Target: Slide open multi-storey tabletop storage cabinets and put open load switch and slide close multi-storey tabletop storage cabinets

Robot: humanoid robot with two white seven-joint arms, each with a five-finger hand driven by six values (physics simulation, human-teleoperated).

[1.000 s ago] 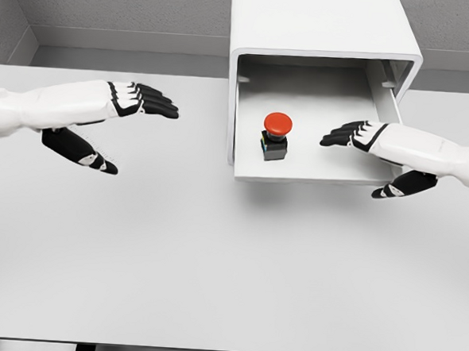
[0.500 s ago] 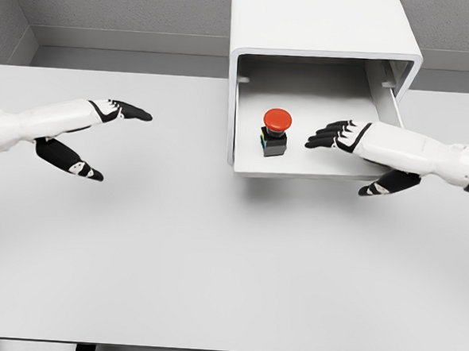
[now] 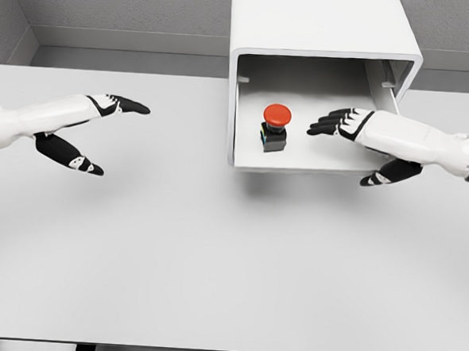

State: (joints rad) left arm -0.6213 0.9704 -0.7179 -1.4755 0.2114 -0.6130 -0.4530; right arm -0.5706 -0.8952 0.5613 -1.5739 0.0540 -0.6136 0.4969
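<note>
A white storage cabinet stands at the back of the table, its drawer slid out toward me. Inside the drawer sits the load switch, a dark block with a red round cap, upright. My right hand reaches over the drawer's right part, fingers spread and empty, fingertips a little right of the switch, thumb below the drawer's front edge. My left hand hovers over the table at the left, open, holding nothing.
The grey tabletop stretches wide in front of the drawer. A wall runs behind the cabinet, and the table's front edge lies near the bottom of the view.
The drawer has slid back a little into the cabinet with the switch in it. My right hand moved up and back with it. My left hand drew leftward.
</note>
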